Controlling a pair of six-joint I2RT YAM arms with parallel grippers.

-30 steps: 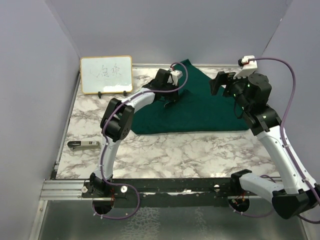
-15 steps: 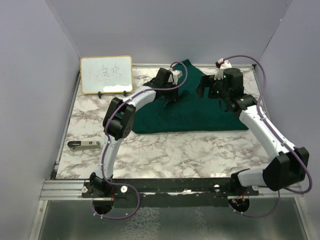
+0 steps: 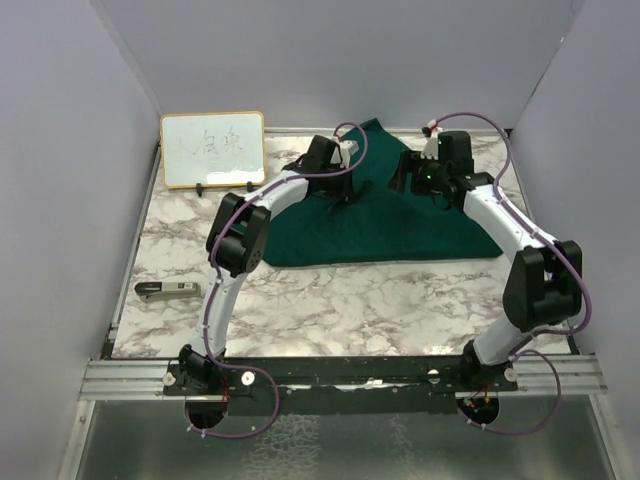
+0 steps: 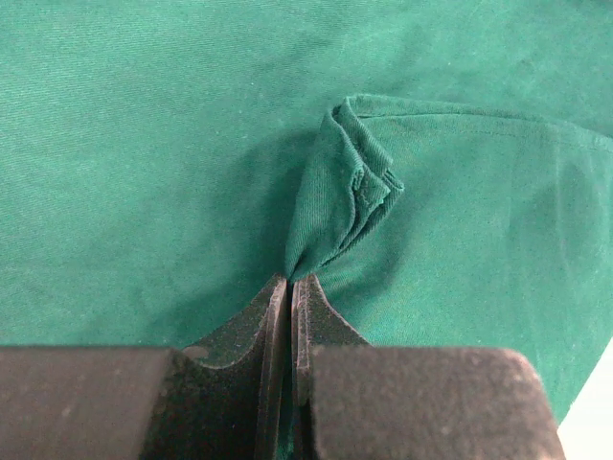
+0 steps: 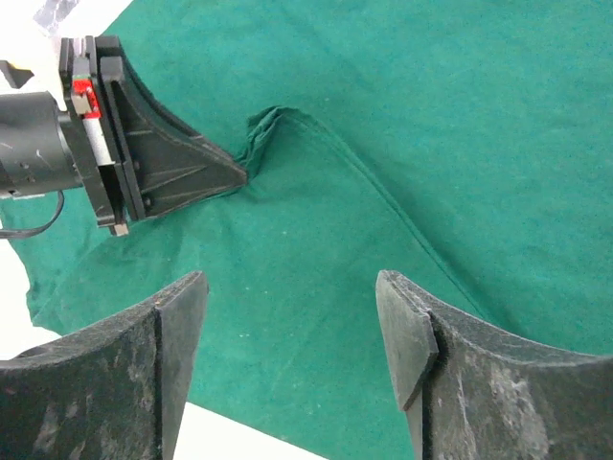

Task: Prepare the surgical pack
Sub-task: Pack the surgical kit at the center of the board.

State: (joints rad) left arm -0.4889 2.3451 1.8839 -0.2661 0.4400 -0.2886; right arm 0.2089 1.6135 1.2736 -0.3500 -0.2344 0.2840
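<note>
The drape (image 4: 144, 144) is matt, finely woven green cloth; the table (image 3: 330, 300) smooth, marble-patterned

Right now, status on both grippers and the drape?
Left gripper shut on drape fold. Right gripper open above drape, empty. Whiteboard well clear.

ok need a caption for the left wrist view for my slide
Left gripper shut on a pinched-up fold of the green drape.
</note>
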